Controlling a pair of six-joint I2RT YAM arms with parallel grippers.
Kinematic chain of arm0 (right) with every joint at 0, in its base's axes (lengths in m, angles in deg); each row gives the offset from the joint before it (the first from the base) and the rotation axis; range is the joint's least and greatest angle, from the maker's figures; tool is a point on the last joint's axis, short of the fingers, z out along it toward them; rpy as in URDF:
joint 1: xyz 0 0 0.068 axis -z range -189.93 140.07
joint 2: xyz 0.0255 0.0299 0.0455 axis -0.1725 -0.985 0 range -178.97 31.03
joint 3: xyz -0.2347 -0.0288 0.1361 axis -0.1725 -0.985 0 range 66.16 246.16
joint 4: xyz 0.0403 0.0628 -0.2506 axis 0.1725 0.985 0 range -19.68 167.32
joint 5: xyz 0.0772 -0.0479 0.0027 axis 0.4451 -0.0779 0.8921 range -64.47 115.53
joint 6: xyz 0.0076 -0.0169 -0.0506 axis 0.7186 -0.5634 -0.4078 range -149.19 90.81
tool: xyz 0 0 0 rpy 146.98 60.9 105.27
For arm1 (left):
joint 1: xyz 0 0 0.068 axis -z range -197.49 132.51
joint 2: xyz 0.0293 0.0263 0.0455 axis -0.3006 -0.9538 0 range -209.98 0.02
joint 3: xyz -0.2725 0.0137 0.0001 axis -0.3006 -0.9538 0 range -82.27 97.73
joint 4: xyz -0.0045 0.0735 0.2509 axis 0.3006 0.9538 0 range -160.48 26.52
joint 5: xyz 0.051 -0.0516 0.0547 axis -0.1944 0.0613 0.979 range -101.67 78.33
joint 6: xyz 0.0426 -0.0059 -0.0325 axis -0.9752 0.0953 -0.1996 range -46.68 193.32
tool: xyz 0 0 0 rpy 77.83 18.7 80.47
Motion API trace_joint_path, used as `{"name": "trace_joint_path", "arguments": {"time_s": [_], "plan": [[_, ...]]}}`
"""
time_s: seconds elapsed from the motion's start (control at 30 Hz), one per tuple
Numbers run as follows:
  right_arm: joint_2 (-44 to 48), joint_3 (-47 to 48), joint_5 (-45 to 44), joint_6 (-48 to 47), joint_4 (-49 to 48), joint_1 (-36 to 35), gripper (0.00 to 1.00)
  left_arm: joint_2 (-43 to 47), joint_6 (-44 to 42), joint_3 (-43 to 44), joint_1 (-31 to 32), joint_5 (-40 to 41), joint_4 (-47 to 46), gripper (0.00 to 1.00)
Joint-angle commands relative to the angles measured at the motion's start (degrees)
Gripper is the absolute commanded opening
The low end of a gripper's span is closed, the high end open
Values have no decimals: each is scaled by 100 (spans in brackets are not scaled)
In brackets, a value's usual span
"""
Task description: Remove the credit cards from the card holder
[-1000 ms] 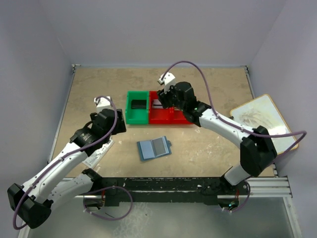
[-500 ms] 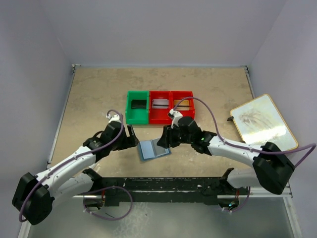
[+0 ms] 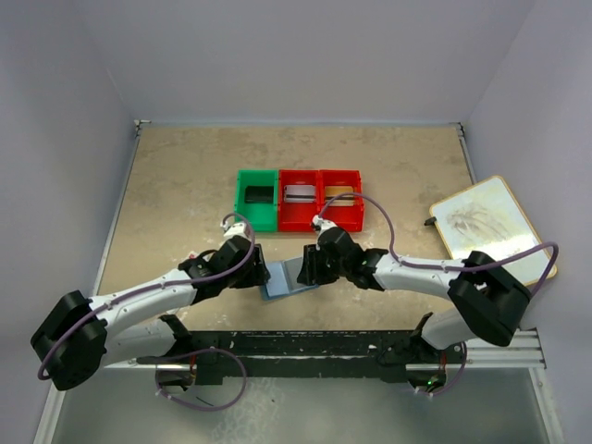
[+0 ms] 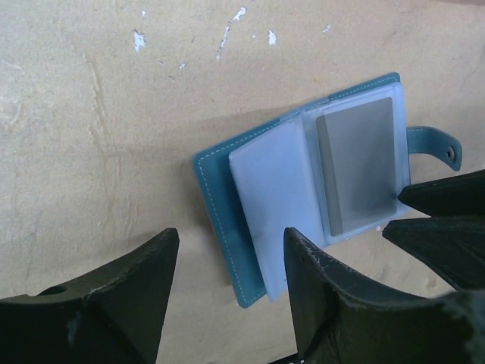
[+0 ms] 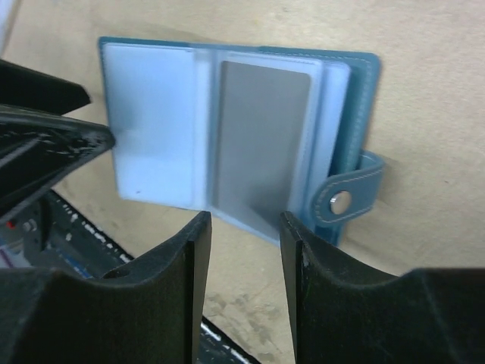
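Note:
The blue card holder [image 3: 285, 278] lies open on the table in front of the arm bases. A silver-grey credit card [image 4: 360, 163] sits in its clear right-hand sleeve, also in the right wrist view [image 5: 261, 129]. The left sleeve looks empty. My left gripper [image 3: 262, 273] is open, low at the holder's left edge [image 4: 220, 197], fingers straddling its near corner [image 4: 231, 243]. My right gripper [image 3: 305, 270] is open and empty, just short of the card's near edge [image 5: 244, 220]. The holder's snap tab [image 5: 345, 199] sticks out to the right.
A green bin [image 3: 239, 199] and two red bins [image 3: 280, 205] [image 3: 360, 199] stand in a row behind the holder, holding a dark card [image 3: 258, 194], a silver card [image 3: 299, 193] and a gold card [image 3: 340, 192]. A white board [image 3: 490, 227] lies at the right edge.
The right arm came from the red bins down to the holder's right side. The left arm swung in from the left to the holder's left edge. The holder has not moved.

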Motion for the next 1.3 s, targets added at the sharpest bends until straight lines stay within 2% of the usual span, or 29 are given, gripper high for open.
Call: {"name": "trace_joint_path", "arguments": {"time_s": [0.0, 0.2, 0.4, 0.6, 0.73, 1.0, 1.27], "plan": [[-14, 238, -466, 82, 277, 5, 44, 76, 97, -121, 34, 300, -193, 53], [-89, 246, -494, 77, 246, 5, 44, 37, 89, -245, 34, 146, -380, 43], [-207, 261, -161, 50, -45, 4, 43, -192, 23, -240, 42, -52, -614, 30], [-130, 280, 137, 93, -310, 0, 33, -241, 5, -217, 61, -61, -702, 20], [10, 263, 231, 178, -429, 2, 27, -210, 17, -243, 69, -38, -724, 17], [43, 477, 207, 93, -139, -21, 37, -213, 23, -254, 69, -12, -752, 16], [-287, 706, 1292, -81, -955, -134, 44, -142, 49, -263, 78, 54, -754, 15]]}}
